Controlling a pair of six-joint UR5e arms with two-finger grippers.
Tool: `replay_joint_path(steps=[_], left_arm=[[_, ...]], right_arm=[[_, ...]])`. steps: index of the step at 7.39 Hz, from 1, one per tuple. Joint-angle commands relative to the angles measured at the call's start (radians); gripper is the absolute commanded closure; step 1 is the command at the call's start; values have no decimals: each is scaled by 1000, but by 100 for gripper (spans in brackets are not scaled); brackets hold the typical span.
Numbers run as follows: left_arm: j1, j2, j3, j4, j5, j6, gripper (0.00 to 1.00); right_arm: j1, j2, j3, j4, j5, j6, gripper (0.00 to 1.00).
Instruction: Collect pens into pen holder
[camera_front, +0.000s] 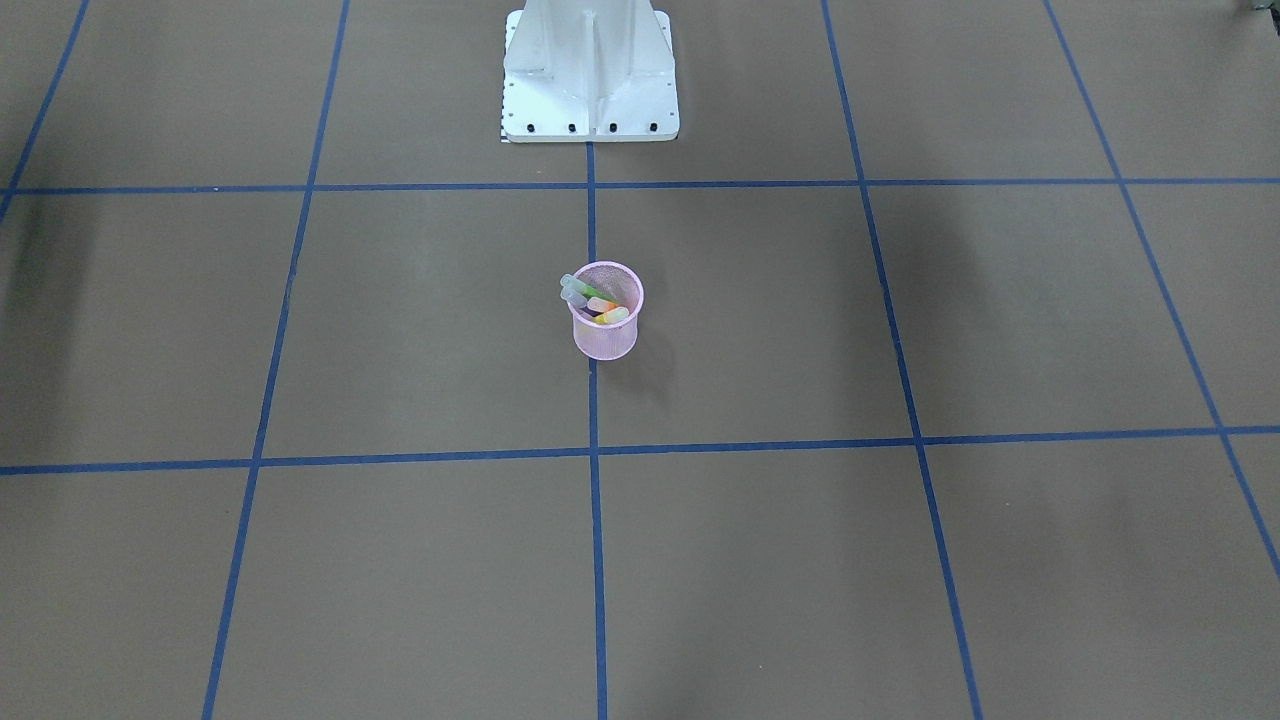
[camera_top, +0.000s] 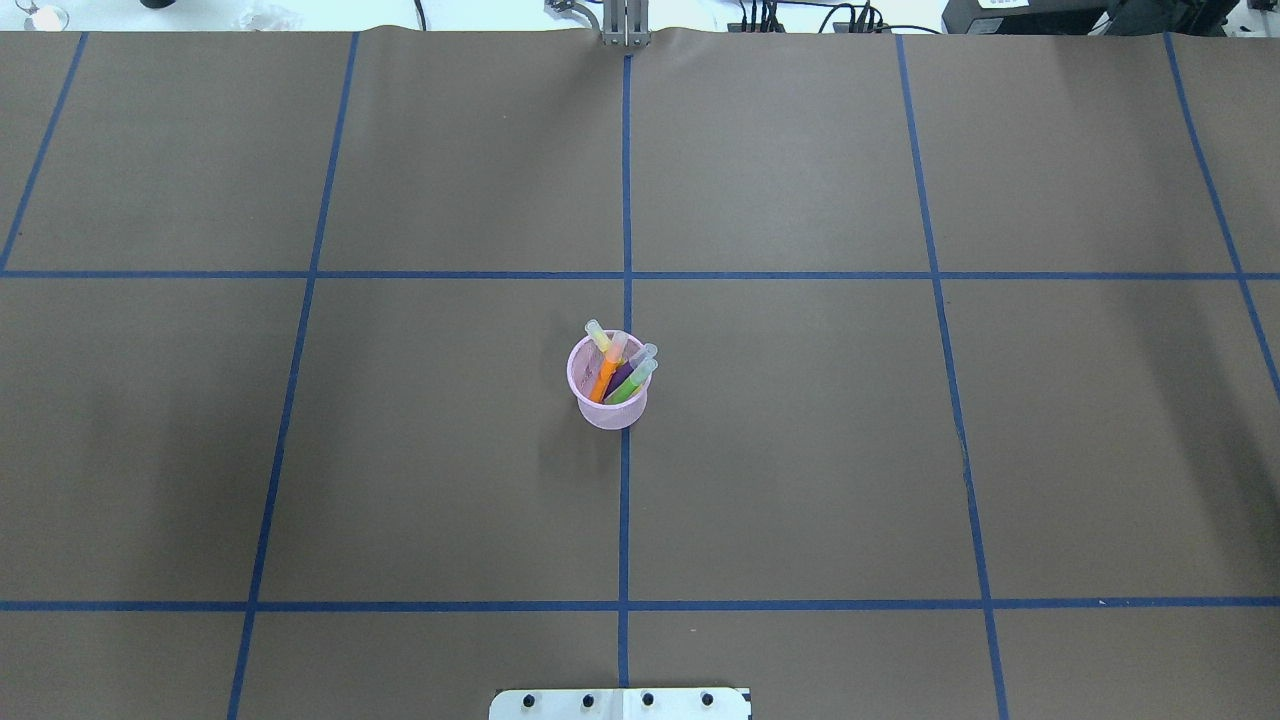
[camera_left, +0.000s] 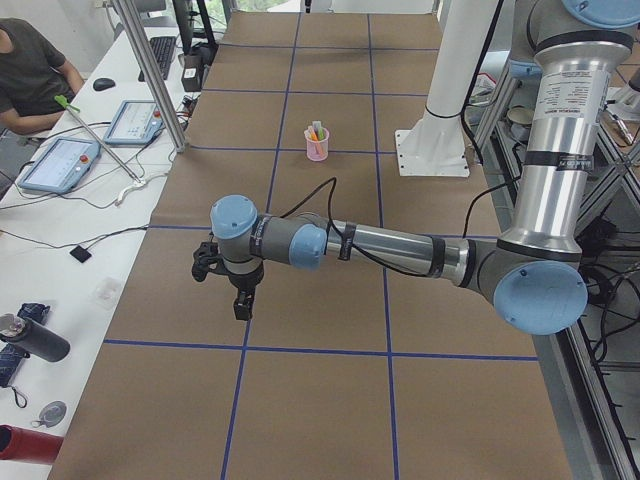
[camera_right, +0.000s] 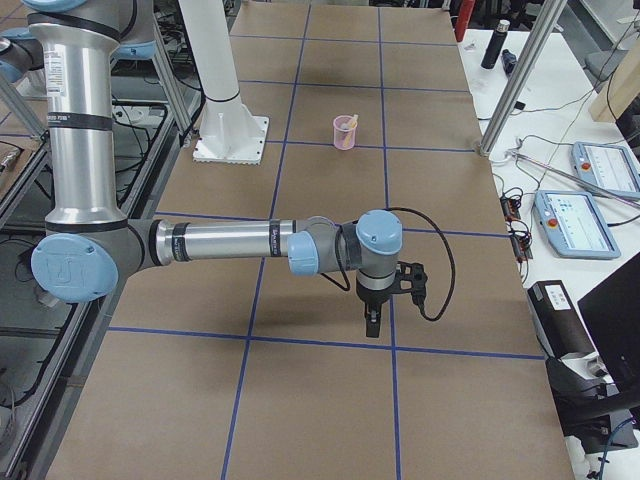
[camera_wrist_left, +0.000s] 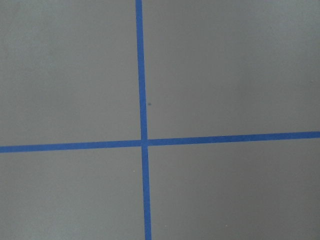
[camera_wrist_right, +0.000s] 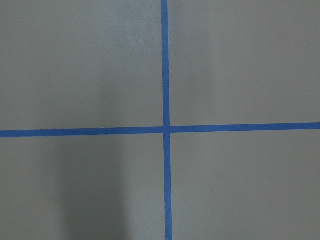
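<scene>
The pink wire-mesh pen holder (camera_top: 608, 400) (camera_front: 605, 335) stands upright at the table's centre, on the blue middle line. Inside it lean an orange pen (camera_top: 606, 378), a purple pen (camera_top: 621, 376) and a green pen (camera_top: 633, 384), pale cap ends poking above the rim; a yellowish cap (camera_top: 597, 334) shows too. The holder also appears small in the side views (camera_left: 317, 145) (camera_right: 345, 132). My left gripper (camera_left: 241, 306) hangs over the table far from the holder, and so does my right gripper (camera_right: 372, 325). I cannot tell whether either is open or shut. Both wrist views show only bare table.
The white robot base (camera_front: 590, 95) stands behind the holder. Blue tape lines (camera_wrist_left: 142, 141) grid the brown table cover. Off the table's far side are aluminium posts (camera_left: 150, 75), tablets (camera_left: 60, 165), a bottle (camera_left: 35, 340) and a seated person (camera_left: 30, 70).
</scene>
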Motion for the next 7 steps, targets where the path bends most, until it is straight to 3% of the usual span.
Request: replay_joint_path(steps=[1, 7], left_arm=[[1, -16, -7, 2, -2, -1, 0], [1, -19, -16, -1, -5, -1, 0]], right_arm=[[-6, 3, 1, 1, 6, 8, 0], [-6, 33, -19, -6, 49, 10, 0]])
